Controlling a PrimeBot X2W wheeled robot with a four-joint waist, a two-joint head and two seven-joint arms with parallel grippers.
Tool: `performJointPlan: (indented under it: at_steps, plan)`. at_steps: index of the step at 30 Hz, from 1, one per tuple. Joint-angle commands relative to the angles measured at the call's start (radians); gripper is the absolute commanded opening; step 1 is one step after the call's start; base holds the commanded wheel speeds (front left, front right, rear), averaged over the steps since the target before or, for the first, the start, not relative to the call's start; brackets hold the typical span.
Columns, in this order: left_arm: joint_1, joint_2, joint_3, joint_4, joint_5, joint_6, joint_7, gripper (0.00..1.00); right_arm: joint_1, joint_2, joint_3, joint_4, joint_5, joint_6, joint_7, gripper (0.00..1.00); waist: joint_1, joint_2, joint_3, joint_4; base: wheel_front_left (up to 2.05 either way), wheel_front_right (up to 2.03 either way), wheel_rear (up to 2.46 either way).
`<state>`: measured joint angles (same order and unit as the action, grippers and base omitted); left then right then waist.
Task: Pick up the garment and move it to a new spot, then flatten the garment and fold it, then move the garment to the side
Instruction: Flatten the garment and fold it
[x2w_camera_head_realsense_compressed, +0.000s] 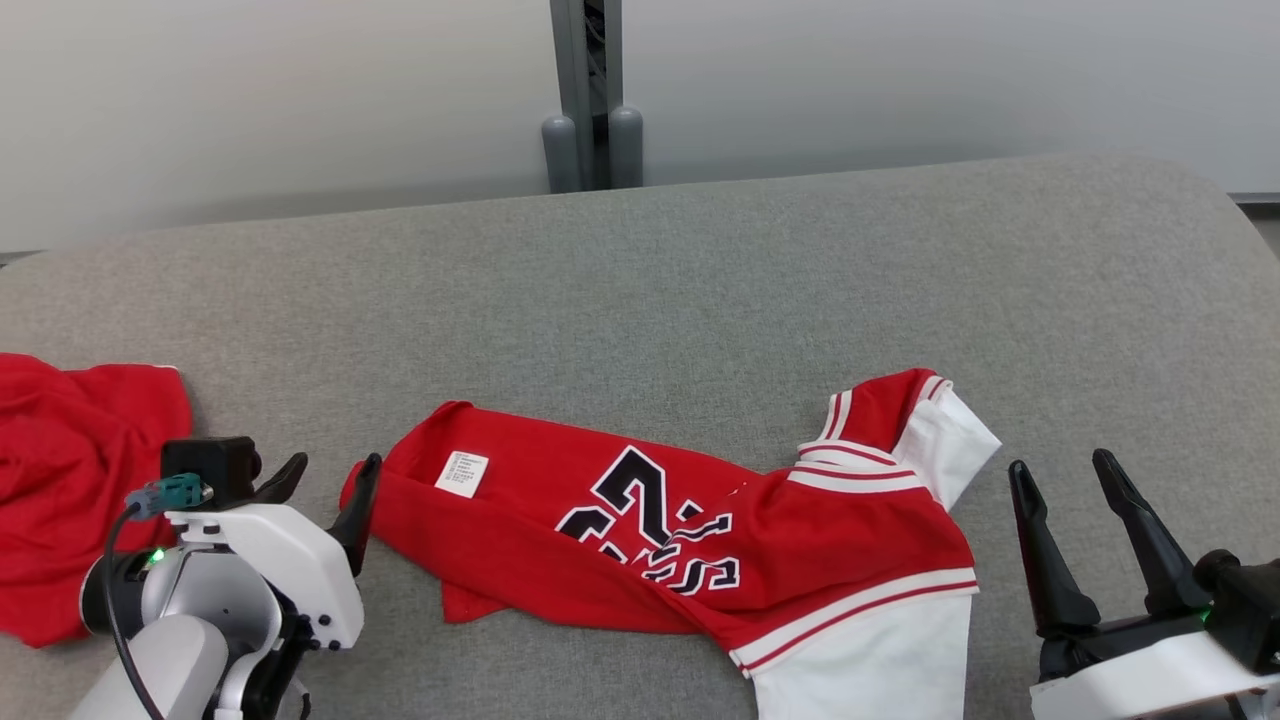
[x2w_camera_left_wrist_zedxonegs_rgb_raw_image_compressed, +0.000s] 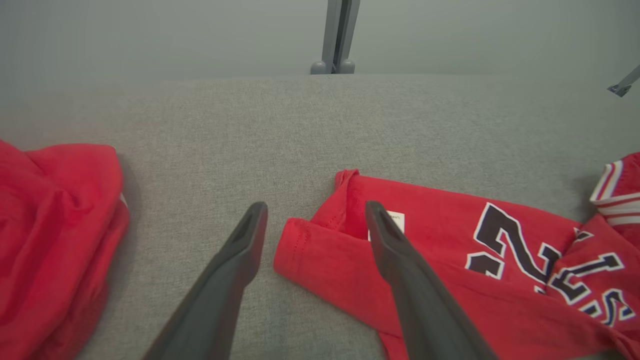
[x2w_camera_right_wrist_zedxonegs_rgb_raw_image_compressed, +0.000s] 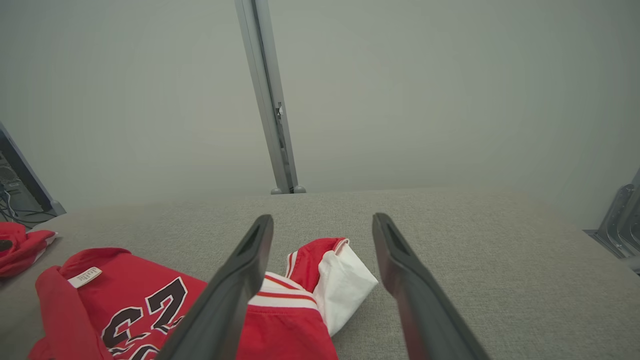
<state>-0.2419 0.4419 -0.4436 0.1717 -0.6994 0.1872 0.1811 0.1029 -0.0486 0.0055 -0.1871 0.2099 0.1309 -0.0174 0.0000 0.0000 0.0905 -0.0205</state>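
The garment (x2w_camera_head_realsense_compressed: 700, 540) is a red jersey with white trim and black-and-white numbers, lying crumpled across the near middle of the grey table; a white label sits near its left end. My left gripper (x2w_camera_head_realsense_compressed: 330, 480) stands open at the jersey's left edge, its right fingertip touching or just above the red hem. In the left wrist view the left gripper (x2w_camera_left_wrist_zedxonegs_rgb_raw_image_compressed: 316, 210) straddles that hem corner of the garment (x2w_camera_left_wrist_zedxonegs_rgb_raw_image_compressed: 450, 270). My right gripper (x2w_camera_head_realsense_compressed: 1060, 470) is open, apart from the jersey's right side. In the right wrist view the right gripper (x2w_camera_right_wrist_zedxonegs_rgb_raw_image_compressed: 322, 222) frames the white sleeve of the garment (x2w_camera_right_wrist_zedxonegs_rgb_raw_image_compressed: 345, 280).
A second red cloth (x2w_camera_head_realsense_compressed: 70, 490) lies bunched at the table's left edge, also seen as the red cloth (x2w_camera_left_wrist_zedxonegs_rgb_raw_image_compressed: 55, 235) in the left wrist view. The grey table (x2w_camera_head_realsense_compressed: 700, 270) stretches bare behind the jersey. A grey post (x2w_camera_head_realsense_compressed: 590, 100) stands beyond the far edge.
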Motion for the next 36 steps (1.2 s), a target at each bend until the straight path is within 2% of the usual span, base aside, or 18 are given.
performJointPlan:
  at_steps: [1, 8, 16, 17, 18, 19, 20, 29, 36]
  plan:
    - [-0.029, 0.011, 0.003, 0.041, -0.015, -0.020, 0.017, 1.00, -0.019, -0.004, -0.002, 0.002, 0.003, 0.000, -0.009, 1.00, 0.0000, 0.0000, 0.028, -0.021, 0.00, 0.00, 0.00]
    - [-0.082, 0.010, 0.008, 0.197, -0.073, -0.099, 0.049, 1.00, -0.042, -0.004, 0.007, 0.024, 0.013, 0.000, -0.028, 1.00, 0.0000, 0.0000, 0.072, -0.047, 0.00, 0.00, 0.00]
    - [-0.121, -0.009, -0.011, 0.307, -0.096, -0.180, 0.045, 1.00, -0.064, -0.004, 0.011, 0.043, 0.019, 0.000, -0.040, 1.00, 0.0000, 0.0000, 0.087, -0.052, 0.00, 0.00, 0.00]
    - [-0.128, -0.007, -0.014, 0.311, -0.089, -0.187, 0.035, 0.91, -0.068, -0.004, 0.011, 0.045, 0.019, 0.000, -0.041, 1.00, 0.0000, 0.0000, 0.088, -0.051, 0.00, 0.00, 0.00]
    - [-0.131, -0.006, -0.014, 0.313, -0.081, -0.190, 0.018, 0.46, -0.070, -0.004, 0.011, 0.047, 0.020, 0.000, -0.041, 1.00, 0.0000, 0.0000, 0.088, -0.051, 0.00, 0.00, 0.00]
    - [-0.132, -0.009, -0.016, 0.318, -0.079, -0.196, 0.009, 0.12, -0.072, -0.004, 0.010, 0.048, 0.021, 0.000, -0.043, 1.00, 0.0000, 0.0000, 0.088, -0.050, 0.00, 0.00, 0.00]
    - [-0.132, -0.011, -0.019, 0.324, -0.076, -0.201, 0.001, 0.00, -0.073, -0.004, 0.009, 0.051, 0.020, 0.000, -0.044, 1.00, 0.0000, 0.0000, 0.087, -0.050, 0.00, 0.00, 0.00]
    - [-0.137, -0.003, -0.025, 0.323, -0.072, -0.231, -0.037, 0.00, -0.071, -0.004, -0.005, 0.056, 0.027, 0.000, -0.048, 1.00, 0.0000, 0.0000, 0.077, -0.039, 0.00, 0.00, 0.00]
    - [-0.110, 0.017, 0.004, 0.230, -0.043, -0.191, -0.133, 0.00, -0.060, -0.004, -0.030, 0.050, 0.021, 0.000, -0.056, 1.00, 0.0000, 0.0000, 0.054, -0.016, 0.00, 0.00, 0.00]
